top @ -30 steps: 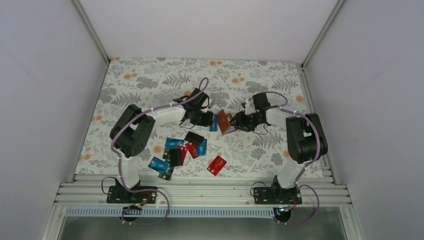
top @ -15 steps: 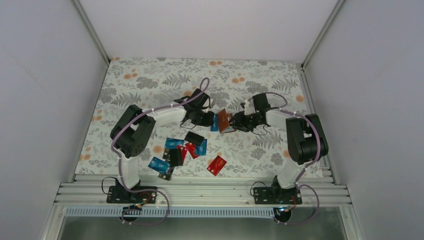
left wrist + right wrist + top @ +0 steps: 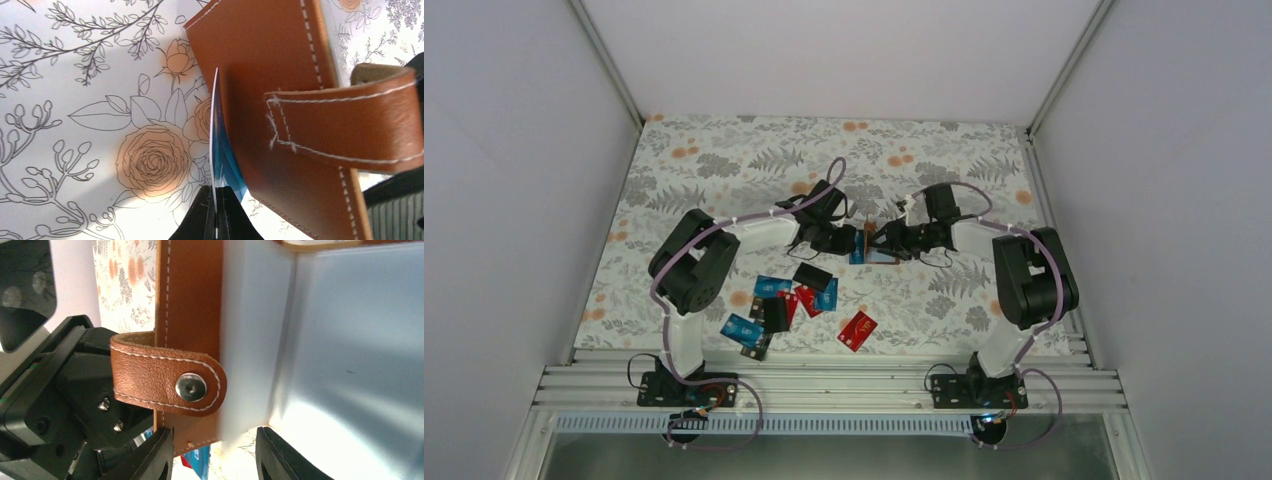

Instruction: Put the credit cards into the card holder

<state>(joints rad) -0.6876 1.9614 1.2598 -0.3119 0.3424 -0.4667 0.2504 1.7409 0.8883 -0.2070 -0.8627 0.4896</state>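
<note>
The card holder (image 3: 187,300) is hanging open between the two grippers, near the middle of the table and a little towards its far side. Its brown stitched cover is standing on edge. Its strap (image 3: 165,382) with a metal snap (image 3: 191,386) is folding around one side, and the clear greyish sleeves (image 3: 320,340) are fanning out on the other.

The right gripper (image 3: 215,455) is gripping the holder's lower edge, with the cover and the nearest sleeve sitting between its two fingers. The left gripper (image 3: 216,215) is pinching a blue card (image 3: 222,155) with its fingertips nearly together. The card is standing edge-on and pressing against the holder's outer leather face, just beside the strap's stitched root.

In the top view, both arms are reaching forward and bending inward at the elbows. The left arm (image 3: 754,228) is coming from the left and the right arm (image 3: 984,235) from the right, and their wrists are pointing at each other so that the grippers almost meet.

The other credit cards (image 3: 789,295) are lying in a loose heap of blue, red and black on the floral tablecloth (image 3: 724,170), nearer the arm bases. One red card (image 3: 857,329) is lying apart to the right of the heap.
</note>
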